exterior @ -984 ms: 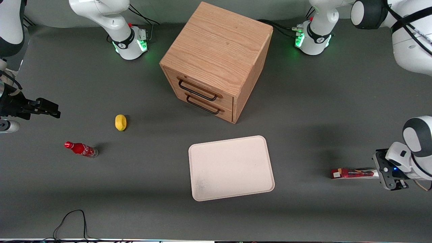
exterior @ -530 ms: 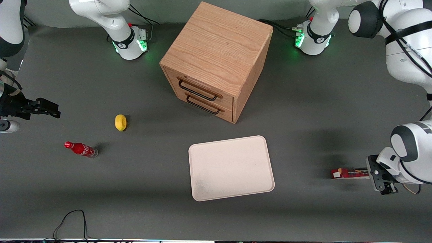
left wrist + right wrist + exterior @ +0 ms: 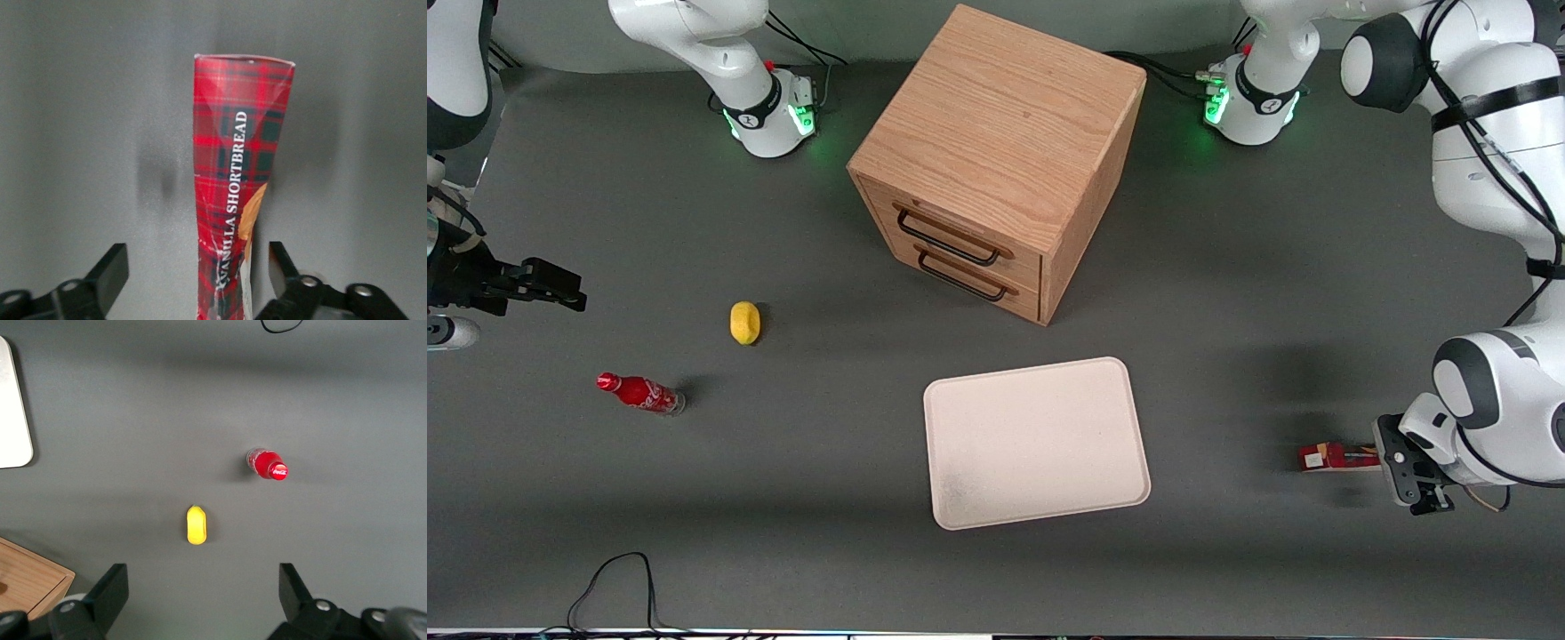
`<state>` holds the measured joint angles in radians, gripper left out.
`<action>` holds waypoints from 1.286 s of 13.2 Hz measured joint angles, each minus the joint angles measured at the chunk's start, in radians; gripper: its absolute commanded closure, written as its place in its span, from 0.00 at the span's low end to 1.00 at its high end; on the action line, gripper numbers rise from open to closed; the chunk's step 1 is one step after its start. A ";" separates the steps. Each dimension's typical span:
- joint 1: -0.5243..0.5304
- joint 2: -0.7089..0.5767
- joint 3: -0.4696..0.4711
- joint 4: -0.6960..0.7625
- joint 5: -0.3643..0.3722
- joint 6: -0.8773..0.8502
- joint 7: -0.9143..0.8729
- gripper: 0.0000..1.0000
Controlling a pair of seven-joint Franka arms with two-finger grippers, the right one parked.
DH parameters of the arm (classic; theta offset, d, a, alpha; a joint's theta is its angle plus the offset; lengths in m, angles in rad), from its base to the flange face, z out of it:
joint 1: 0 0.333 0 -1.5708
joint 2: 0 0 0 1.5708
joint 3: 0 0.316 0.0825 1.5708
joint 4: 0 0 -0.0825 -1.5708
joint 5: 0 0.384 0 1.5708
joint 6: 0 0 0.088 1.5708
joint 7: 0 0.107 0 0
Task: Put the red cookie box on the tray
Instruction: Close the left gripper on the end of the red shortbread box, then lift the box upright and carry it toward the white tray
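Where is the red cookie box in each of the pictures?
Front view: the red cookie box lies on the gray table toward the working arm's end, apart from the tray, partly covered by the arm.
Left wrist view: the box sits between the open fingers of the pincer.
Right wrist view: not in it.
Shared landmark: the gray table; the tray's corner shows in the right wrist view too.

The red cookie box [image 3: 233, 193] reads "VANILLA SHORTBREAD" — white letters along its length.

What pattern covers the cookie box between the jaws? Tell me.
Red tartan plaid with dark checks, clearest in the left wrist view: red cookie box, gripper open around it.
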<state>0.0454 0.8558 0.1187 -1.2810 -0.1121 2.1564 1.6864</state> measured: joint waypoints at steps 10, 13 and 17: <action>0.008 0.000 0.000 -0.019 -0.012 0.015 0.005 1.00; 0.008 -0.001 0.000 -0.017 -0.013 0.016 0.005 1.00; 0.008 -0.031 0.000 0.052 -0.019 -0.124 0.005 1.00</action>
<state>0.0535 0.8249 0.1186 -1.2292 -0.1314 2.0325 1.6914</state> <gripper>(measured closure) 0.956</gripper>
